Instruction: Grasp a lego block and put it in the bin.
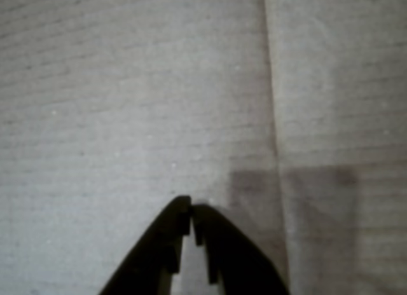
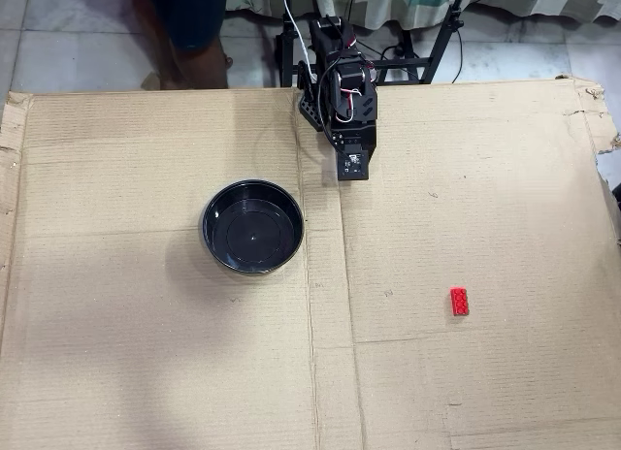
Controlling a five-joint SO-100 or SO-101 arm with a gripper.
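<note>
- Overhead view, work surface: flattened brown cardboard sheet (image 2: 146,353) covered the table, with a vertical crease running down near the middle.
- Arm (image 2: 340,91): black, folded up at the far edge of the cardboard, near the top centre of the overhead view; red and white wires showed on its body.
- Gripper (image 1: 191,212): seen in the wrist view entering from the bottom edge; the two dark fingertips met at their tips, with only a thin sliver of gap lower down. Nothing was held between them. Bare cardboard lay beneath.
- Lego block (image 2: 459,302): small, bright red, studs up, lying flat on the cardboard to the lower right in the overhead view; well apart from the arm and untouched. Not visible in the wrist view.
- Bin (image 2: 218,203): round glossy black bowl, upright, resting on the cardboard left of the crease in the overhead view; near the arm, diagonally below and to its left. Its interior looked empty. Well apart from the lego block.
</note>
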